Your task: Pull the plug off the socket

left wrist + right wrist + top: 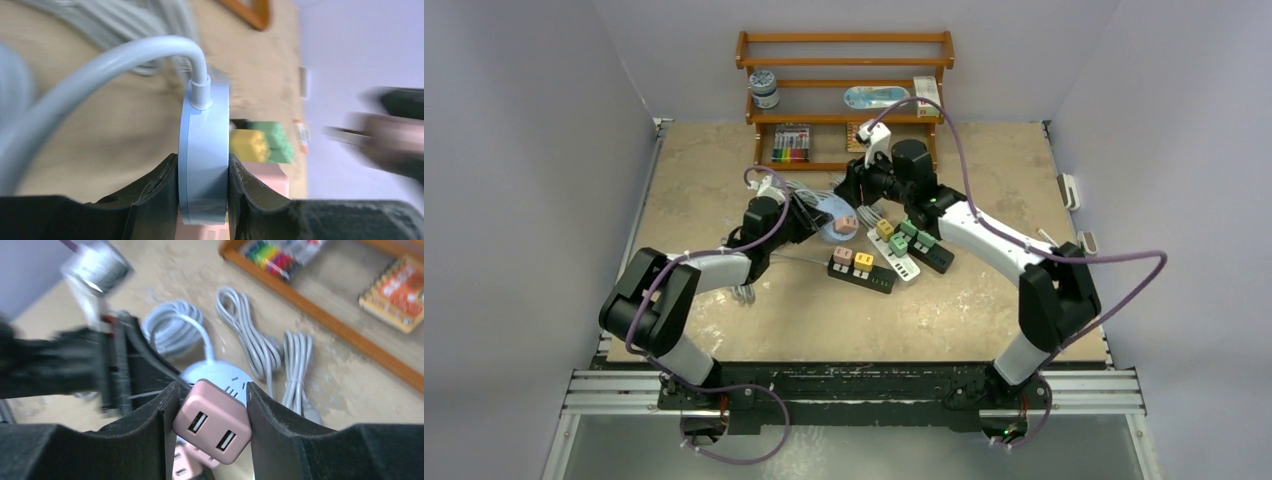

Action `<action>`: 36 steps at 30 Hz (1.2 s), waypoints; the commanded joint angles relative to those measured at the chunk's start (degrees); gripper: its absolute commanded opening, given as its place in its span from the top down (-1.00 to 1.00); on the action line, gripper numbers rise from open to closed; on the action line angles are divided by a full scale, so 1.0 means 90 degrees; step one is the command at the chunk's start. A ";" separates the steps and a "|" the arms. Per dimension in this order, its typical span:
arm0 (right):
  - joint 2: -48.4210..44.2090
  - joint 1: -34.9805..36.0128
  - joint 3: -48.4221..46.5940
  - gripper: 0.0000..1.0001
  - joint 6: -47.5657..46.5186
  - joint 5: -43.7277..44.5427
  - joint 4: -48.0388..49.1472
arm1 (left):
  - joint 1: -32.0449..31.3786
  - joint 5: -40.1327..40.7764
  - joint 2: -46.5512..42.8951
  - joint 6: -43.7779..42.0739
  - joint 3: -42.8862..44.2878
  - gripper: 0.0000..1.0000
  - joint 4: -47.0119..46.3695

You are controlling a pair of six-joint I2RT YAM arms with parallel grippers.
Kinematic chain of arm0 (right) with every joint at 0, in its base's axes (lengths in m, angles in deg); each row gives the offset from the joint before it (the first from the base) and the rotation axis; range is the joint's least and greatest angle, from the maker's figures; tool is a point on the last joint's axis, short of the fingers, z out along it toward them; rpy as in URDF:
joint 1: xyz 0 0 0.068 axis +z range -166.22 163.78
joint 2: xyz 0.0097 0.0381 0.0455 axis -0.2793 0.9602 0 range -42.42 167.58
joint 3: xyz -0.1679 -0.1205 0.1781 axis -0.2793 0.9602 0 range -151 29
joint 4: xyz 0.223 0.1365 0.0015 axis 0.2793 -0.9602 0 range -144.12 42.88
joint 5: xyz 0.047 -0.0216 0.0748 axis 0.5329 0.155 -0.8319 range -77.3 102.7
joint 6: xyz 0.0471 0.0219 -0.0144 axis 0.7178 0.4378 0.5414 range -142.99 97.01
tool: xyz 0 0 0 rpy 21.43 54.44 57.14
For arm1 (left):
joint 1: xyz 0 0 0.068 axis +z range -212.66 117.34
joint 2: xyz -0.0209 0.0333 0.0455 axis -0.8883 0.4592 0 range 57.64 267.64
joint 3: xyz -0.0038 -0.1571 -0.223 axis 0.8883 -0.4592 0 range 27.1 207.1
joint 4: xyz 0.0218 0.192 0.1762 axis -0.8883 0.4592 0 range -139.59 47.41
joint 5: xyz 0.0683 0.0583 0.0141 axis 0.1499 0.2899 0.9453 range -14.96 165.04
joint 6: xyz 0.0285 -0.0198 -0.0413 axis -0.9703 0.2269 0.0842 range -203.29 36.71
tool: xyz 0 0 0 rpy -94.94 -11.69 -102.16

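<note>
The left end effector [204, 172] is clamped on the round pale-blue socket [204, 145], which shows edge-on between its fingers [160, 187]. A grey cord [125, 55] curves out of the socket's rim. The right end effector [211, 390] is closed on the pink plug [212, 422], one finger on each side, with the plug's two USB ports facing the wrist camera. Both meet over the middle of the desk [984, 180], just far of the power strips [864, 270]. In the left wrist view the plug is a blurred pink shape to the right of the socket and apart from it, with a metal prong pointing toward the socket. A wooden shelf [844, 60] stands at the far edge.
</note>
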 commanded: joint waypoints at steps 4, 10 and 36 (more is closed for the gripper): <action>-0.1034 0.0005 -0.0290 1.00 0.0285 -0.0540 0.0943 | 0.0175 0.1429 -0.0222 -0.0563 -0.0081 1.00 0.0782; -0.1300 -0.0833 0.0288 1.00 0.1132 -0.1207 0.1520 | 0.0189 0.1610 -0.0256 -0.0713 0.0110 1.00 0.0766; 0.0039 -0.5269 0.2095 1.00 0.4503 -0.2153 0.2555 | 0.0184 0.1550 -0.0187 -0.0874 0.0741 1.00 0.1231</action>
